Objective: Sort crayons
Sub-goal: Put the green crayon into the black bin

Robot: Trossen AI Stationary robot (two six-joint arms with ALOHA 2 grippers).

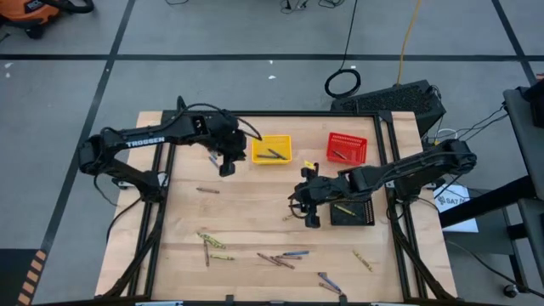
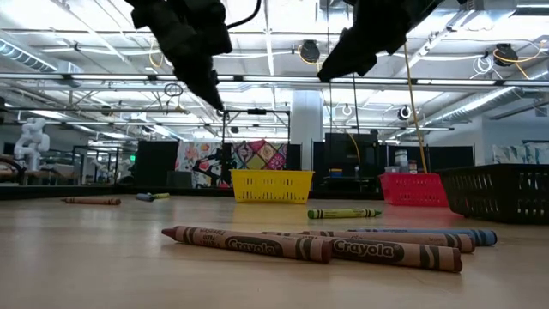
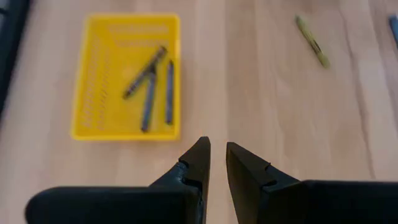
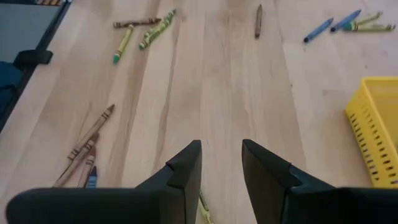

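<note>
While both arms hang above the table with nothing gripped, most crayons (image 1: 274, 258) lie loose along the near edge, around six o'clock from the table's middle.

Near row: yellow-olive sticks (image 1: 212, 242) at seven o'clock; brown and blue ones at six; one olive stick (image 1: 363, 260) at five.

Mid table: a brown crayon (image 1: 207, 190) at nine o'clock. The right gripper (image 1: 311, 212) hovers at three o'clock, jaws spread, empty, beside the black basket (image 1: 365, 217), which holds an olive stick.

Far row: the left gripper (image 1: 226, 164) at eleven o'clock, jaws parted by a narrow gap, empty, just beside the yellow basket (image 1: 255, 151) holding three dark crayons. The red basket (image 1: 333, 142) at one o'clock holds at least one.

Handling note: the next pick likely calls for choosing a stick lying apart from its neighbours, descending with fingers straddling it across its width, closing at mid-length, and matching colour to basket before release. Crossed sticks at six o'clock risk a double grab.
</note>
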